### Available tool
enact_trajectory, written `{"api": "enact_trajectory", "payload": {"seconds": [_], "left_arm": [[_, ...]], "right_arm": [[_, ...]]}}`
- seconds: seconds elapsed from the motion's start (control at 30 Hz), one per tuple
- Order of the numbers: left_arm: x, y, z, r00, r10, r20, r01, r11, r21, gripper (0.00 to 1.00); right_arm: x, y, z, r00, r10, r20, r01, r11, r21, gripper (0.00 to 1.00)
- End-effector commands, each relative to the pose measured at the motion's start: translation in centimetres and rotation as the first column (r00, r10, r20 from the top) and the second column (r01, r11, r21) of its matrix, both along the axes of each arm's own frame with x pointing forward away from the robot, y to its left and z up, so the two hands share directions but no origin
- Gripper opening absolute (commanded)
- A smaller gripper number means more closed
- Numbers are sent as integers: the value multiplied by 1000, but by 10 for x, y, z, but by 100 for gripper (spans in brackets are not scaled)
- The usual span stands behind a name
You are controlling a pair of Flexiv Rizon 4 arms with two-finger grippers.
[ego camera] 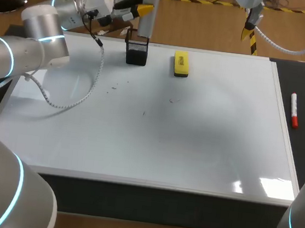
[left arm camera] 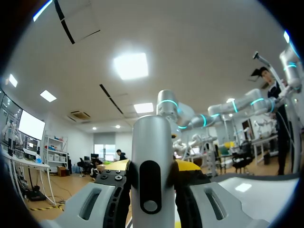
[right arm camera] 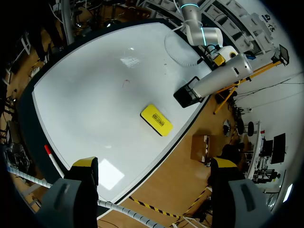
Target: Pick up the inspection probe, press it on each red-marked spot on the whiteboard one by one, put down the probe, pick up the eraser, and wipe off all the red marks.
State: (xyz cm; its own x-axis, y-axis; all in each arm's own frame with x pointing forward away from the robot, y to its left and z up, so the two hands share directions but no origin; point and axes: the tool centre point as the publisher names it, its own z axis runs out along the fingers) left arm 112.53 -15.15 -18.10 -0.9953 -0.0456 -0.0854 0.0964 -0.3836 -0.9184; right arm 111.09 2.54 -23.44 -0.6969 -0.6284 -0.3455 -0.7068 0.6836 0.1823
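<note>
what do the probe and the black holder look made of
Probe: likely metal, maybe aluminium; smooth matte silver barrel with soft highlights, though painted plastic is possible. Holder: probably black wire mesh; a faint grid shows on its sides.

The probe (left arm camera: 151,142) clamped between the fingers of the left gripper (left arm camera: 152,178) looks like smooth metal with a soft satin shine. Its oval black inset (left arm camera: 150,186) is glossy. Ahead of the spread fingers of the right gripper (right arm camera: 154,166), the whiteboard (right arm camera: 95,95) is glossy and mirrors the lamps. The yellow eraser (right arm camera: 156,119) on it looks matt. The holder (ego camera: 137,52) under the probe is black wire mesh.
</note>
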Motion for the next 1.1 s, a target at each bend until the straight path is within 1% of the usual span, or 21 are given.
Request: {"api": "enact_trajectory", "payload": {"seconds": [0.03, 0.17, 0.33, 0.6, 0.73, 0.8, 0.83, 0.93, 1.0, 1.03, 1.1], "left_arm": [[0, 3, -4, 1000, -22, 7, 22, 1000, -2, 0], [-4, 9, -7, 1000, -11, 6, 11, 1000, -9, 0], [-1, 15, -14, 1000, 7, -6, -7, 1000, -7, 0], [2, 17, -22, 1000, 15, -15, -15, 1000, -2, 0], [2, 15, -31, 1000, 24, -18, -23, 999, 34, 0], [2, 14, -34, 999, 24, -22, -23, 999, 39, 0], [2, 14, -36, 999, 27, -21, -26, 998, 56, 0], [3, 13, -41, 999, 31, -26, -29, 996, 79, 0], [4, 14, -44, 999, 33, -29, -31, 996, 81, 0], [4, 14, -46, 999, 39, -30, -36, 995, 94, 0], [5, 15, -49, 999, 39, -35, -36, 995, 91, 0]], "right_arm": [[0, -1, 1, 1000, 1, 0, -1, 1000, -5, 100], [0, -1, 1, 1000, 1, 0, -1, 1000, -5, 100], [0, -1, 1, 1000, 1, 0, -1, 1000, -5, 100], [0, -1, 1, 1000, 1, 0, -1, 1000, -5, 100], [0, -1, 1, 1000, 1, 0, -1, 1000, -5, 100], [0, -1, 1, 1000, 1, 0, -1, 1000, -5, 100], [0, -1, 1, 1000, 1, 0, -1, 1000, -5, 100], [0, -1, 1, 1000, 1, 0, -1, 1000, -5, 100], [0, -1, 1, 1000, 1, 0, -1, 1000, -5, 100], [0, -1, 1, 1000, 1, 0, -1, 1000, -5, 100], [0, -1, 1, 1000, 1, 0, -1, 1000, -5, 100]]}}
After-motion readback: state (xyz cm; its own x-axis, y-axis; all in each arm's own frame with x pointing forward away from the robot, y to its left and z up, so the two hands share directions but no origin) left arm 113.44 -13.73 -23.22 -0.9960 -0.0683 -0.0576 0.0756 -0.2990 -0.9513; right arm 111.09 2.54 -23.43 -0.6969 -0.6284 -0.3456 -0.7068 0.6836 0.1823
